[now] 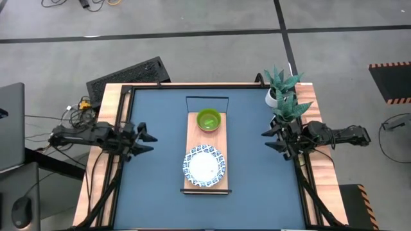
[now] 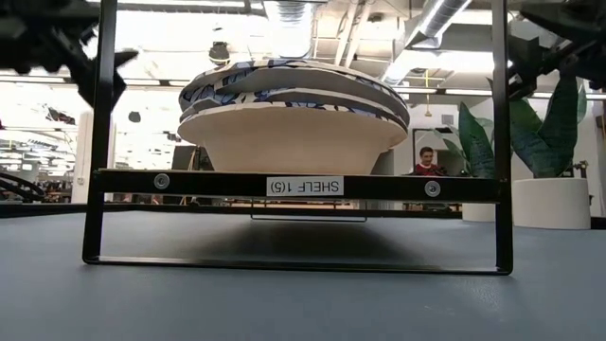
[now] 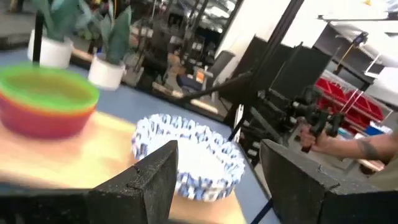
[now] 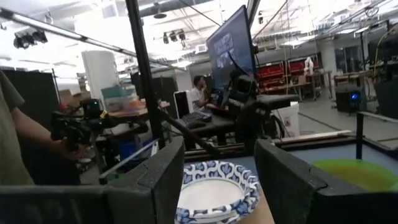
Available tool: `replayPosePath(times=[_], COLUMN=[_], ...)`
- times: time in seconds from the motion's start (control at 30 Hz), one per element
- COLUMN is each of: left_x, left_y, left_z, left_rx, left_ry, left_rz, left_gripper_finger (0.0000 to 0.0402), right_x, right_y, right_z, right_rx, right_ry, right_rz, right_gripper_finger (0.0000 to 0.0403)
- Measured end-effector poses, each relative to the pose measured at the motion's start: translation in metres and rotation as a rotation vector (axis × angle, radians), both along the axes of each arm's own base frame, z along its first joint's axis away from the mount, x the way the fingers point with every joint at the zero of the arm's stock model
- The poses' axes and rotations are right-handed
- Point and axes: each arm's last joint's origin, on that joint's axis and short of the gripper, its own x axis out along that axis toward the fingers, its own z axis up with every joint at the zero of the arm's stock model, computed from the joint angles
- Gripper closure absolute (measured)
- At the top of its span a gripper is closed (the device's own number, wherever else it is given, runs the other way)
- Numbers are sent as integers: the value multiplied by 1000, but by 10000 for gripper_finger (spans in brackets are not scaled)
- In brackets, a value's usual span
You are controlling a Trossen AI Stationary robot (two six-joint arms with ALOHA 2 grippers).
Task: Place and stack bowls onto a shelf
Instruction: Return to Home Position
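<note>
One dark blue tabletop (image 1: 154,179) carries one light wooden shelf (image 1: 207,138) at its centre. On the shelf: one stack of white, blue-patterned dishes (image 1: 204,167), seemingly three or four, at one end; one nest of glossy bowls (image 1: 208,119), green uppermost over red, at the other. The left hand (image 1: 148,138) and right hand (image 1: 268,140) flank it, fingers spread, empty.

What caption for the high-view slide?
Green glossy plastic bowl and blue-patterned white dish stack on light wooden shelf; left tool and right tool flank it, open.
</note>
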Motion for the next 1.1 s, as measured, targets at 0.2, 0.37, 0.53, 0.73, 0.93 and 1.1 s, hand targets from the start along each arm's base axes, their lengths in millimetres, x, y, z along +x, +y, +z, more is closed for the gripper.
replayPosePath(times=[0.2, 0.37, 0.53, 0.73, 0.93, 1.1], left_x=[8, 8, 8, 9, 9, 9], left_y=[0, 1, 2, 4, 3, 3], left_z=[-26, -26, -26, -30, -33, -33], left_rx=[-7, 61, 78, 122, 327, 385], left_ry=[7, -2, 2, 35, 51, 45], left_rz=[37, 74, 110, 186, 148, 153], left_gripper_finger=[187, 187, 187, 187, 187, 187], right_x=[0, 1, 3, 3, 4, 4], right_y=[0, 0, 0, 0, 0, 0], right_z=[-1, -6, -13, -19, -23, -24], right_rx=[-62, -69, -67, -63, -67, -67], right_ry=[4, 49, 129, 189, 233, 236], right_rz=[-17, -17, -12, -10, -9, -10], right_gripper_finger=[183, 183, 183, 183, 183, 183])
